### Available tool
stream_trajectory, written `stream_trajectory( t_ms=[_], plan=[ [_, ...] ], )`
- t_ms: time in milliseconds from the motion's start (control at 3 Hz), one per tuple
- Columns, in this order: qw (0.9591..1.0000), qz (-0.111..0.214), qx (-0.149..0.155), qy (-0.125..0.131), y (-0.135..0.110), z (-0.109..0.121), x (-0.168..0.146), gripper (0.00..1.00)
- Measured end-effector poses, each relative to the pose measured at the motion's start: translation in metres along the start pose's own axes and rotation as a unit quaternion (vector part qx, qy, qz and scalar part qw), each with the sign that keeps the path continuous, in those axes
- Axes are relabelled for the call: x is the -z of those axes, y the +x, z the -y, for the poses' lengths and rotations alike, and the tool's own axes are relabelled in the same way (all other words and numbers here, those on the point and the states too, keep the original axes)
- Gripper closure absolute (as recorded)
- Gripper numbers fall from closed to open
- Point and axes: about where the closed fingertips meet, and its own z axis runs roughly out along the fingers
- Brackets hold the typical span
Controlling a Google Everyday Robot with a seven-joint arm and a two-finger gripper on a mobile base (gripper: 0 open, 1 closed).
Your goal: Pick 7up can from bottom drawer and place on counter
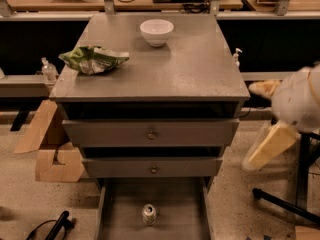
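Speckled floor point(30, 204); wooden workbench point(75, 1) behind; cardboard point(55, 159) left.

Grey counter point(175, 69) across the upper middle of the frame, square, matte, scuffed with pale marks, topping a drawer cabinet point(150, 134). Carrying two things. Toward the top of the frame, near the back edge and about midway across: a white bowl point(156, 32), upright, round, mouth facing up. At the left, close to the left edge and nearer the front: a crumpled green and white chip bag point(93, 59), lying on its side, one end reaching toward the middle. Bowl and bag well apart, not touching. At the right edge of the frame, beyond and below the front right corner: the hand point(272, 118), clear of the counter.
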Motion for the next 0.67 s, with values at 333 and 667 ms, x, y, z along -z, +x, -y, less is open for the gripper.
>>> stream_trajectory(
  t_ms=[333, 667],
  plan=[
    [0.997, 0.076, -0.009, -0.001, 0.021, -0.024, -0.054, 0.0],
    [0.9912, 0.131, -0.005, 0.018, 0.038, -0.034, -0.105, 0.0]
  ],
)
